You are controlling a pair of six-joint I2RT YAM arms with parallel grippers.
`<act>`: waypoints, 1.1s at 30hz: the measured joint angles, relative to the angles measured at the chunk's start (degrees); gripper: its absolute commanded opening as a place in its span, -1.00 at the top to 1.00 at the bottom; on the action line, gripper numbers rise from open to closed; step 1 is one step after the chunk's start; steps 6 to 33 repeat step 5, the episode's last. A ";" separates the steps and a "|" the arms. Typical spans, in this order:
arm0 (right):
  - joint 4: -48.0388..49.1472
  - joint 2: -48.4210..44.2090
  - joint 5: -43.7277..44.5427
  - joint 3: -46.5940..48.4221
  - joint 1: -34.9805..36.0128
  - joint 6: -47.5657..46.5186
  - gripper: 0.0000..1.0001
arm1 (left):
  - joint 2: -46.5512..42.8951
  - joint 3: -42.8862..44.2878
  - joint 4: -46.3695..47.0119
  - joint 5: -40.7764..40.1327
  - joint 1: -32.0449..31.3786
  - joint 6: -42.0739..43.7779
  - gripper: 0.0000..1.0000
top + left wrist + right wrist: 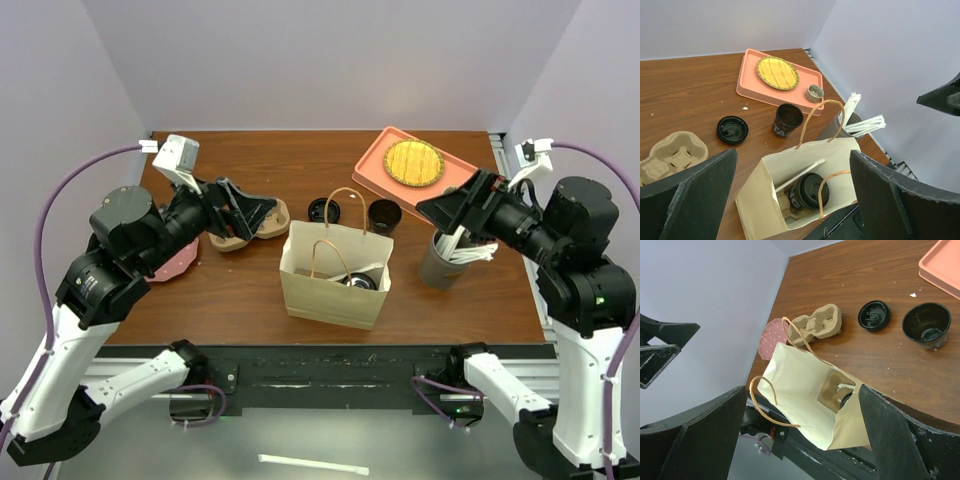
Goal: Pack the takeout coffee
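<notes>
**Operator:** What am I standing over?

**Spotter:** Your dark brown wood-grain table [240, 290], closed in by plain pale lilac walls [320, 60] at the back and on both sides. A few pale crumbs speckle the wood near the tray.

**Operator:** Where's the coffee?

**Spotter:** One small black paper cup with a round black plastic lid [809, 191] sits upright at the bottom of the open tan paper bag with twisted handles [330, 290]. The bag stands in the middle, near your front edge. A white utensil [799, 175] leans inside it beside the cup. The twin, an open black paper cup [384, 214], stands on the table just behind the bag. A loose round black plastic lid [324, 209] lies flat to its left, apart from it.

**Operator:** And the rest?

**Spotter:** A salmon-pink rectangular tray [372, 165] lies at the far right, carrying a round yellow woven mat [414, 162]. A grey cup of white utensils [440, 262] stands right of the bag. A tan pulp cup carrier [262, 222] lies on the left, with a pink dotted disc [175, 262] nearer the left edge.

**Operator:** My claws?

**Spotter:** Your left claw [250, 212] hangs over the carrier and your right claw [445, 210] over the grey cup. Both gape wide and grip nothing.
</notes>
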 measured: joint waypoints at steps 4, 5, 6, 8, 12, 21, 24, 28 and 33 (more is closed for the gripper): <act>-0.28 0.92 -0.68 0.24 0.00 -1.22 -0.97 | -0.02 -0.44 0.55 0.00 0.00 -0.55 -1.00; -0.22 1.11 -0.85 0.39 0.00 -1.64 -0.97 | 0.04 -0.46 0.66 0.02 0.00 -0.63 -1.00; -0.22 1.11 -0.85 0.39 0.00 -1.64 -0.97 | 0.04 -0.46 0.66 0.02 0.00 -0.63 -1.00; -0.22 1.11 -0.85 0.39 0.00 -1.64 -0.97 | 0.04 -0.46 0.66 0.02 0.00 -0.63 -1.00; -0.22 1.11 -0.85 0.39 0.00 -1.64 -0.97 | 0.04 -0.46 0.66 0.02 0.00 -0.63 -1.00; -0.22 1.11 -0.85 0.39 0.00 -1.64 -0.97 | 0.04 -0.46 0.66 0.02 0.00 -0.63 -1.00; -0.22 1.11 -0.85 0.39 0.00 -1.64 -0.97 | 0.04 -0.46 0.66 0.02 0.00 -0.63 -1.00; -0.22 1.11 -0.85 0.39 0.00 -1.64 -0.97 | 0.04 -0.46 0.66 0.02 0.00 -0.63 -1.00; -0.22 1.11 -0.85 0.39 0.00 -1.64 -0.97 | 0.04 -0.46 0.66 0.02 0.00 -0.63 -1.00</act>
